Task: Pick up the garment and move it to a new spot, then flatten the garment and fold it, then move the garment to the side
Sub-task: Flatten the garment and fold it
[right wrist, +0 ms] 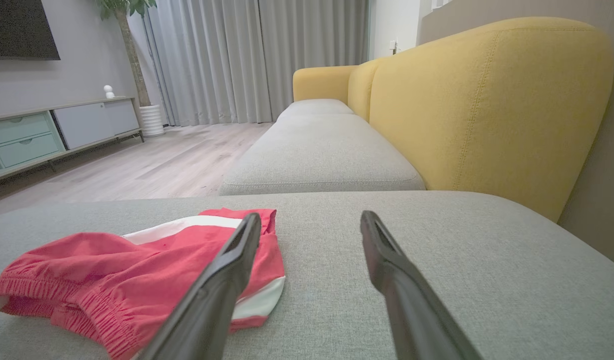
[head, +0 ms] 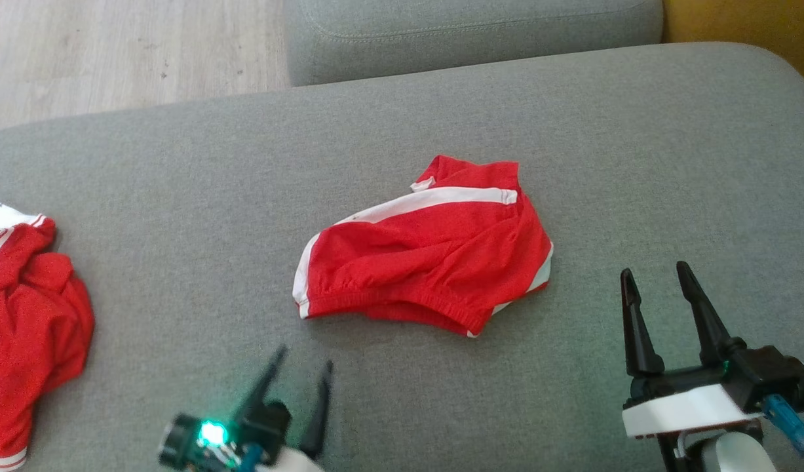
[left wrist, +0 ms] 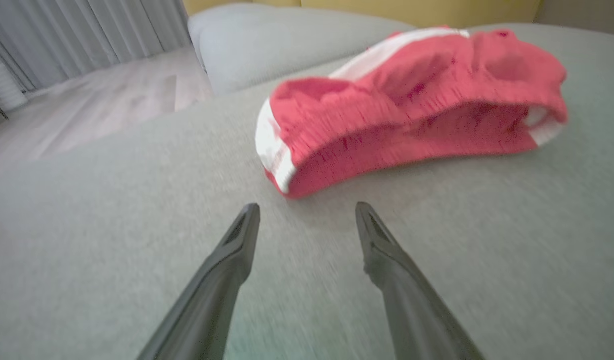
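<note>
The garment is a pair of red shorts with white side stripes, lying rumpled in the middle of the grey cushion, elastic waistband toward me. My left gripper is open just in front of the waistband's left corner, apart from the cloth; its wrist view shows the garment a short way beyond the spread fingertips. My right gripper stands open to the right of the shorts, with nothing between its fingers. In the right wrist view the garment lies to the left, partly behind the left finger.
A second red and white garment lies bunched at the cushion's left edge. Another grey cushion adjoins at the back, with wooden floor beyond on the left. A yellow sofa backrest runs along the right side.
</note>
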